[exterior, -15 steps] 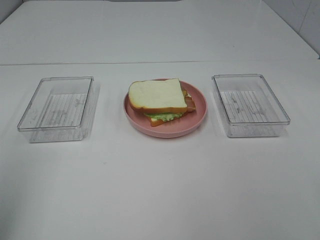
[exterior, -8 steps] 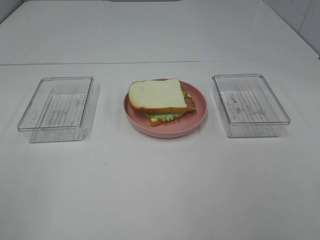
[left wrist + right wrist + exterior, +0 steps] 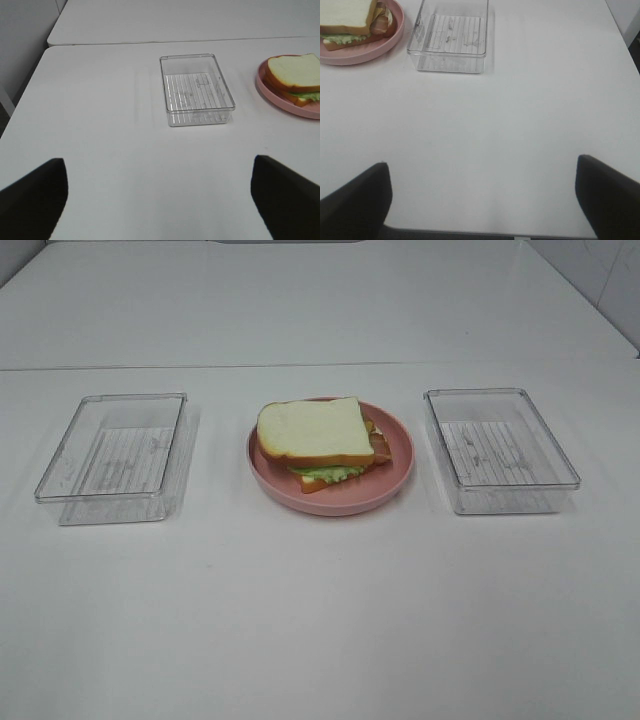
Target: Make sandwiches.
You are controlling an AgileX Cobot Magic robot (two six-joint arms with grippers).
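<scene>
White table, both grippers high near its edge, jaws wide, empty.

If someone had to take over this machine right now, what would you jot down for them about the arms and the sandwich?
Left gripper: jaws open, empty, hanging over bare table short of the left clear tray.
Right gripper: jaws open, empty, short of the right clear tray.
Sandwich: stacked on the pink plate between the two trays; white bread slice on top, lettuce and bacon showing at the edges, another slice beneath.
Done: the stack looks assembled; both trays hold nothing.
Left: nothing obvious; perhaps only checking that the stack sits square.
</scene>
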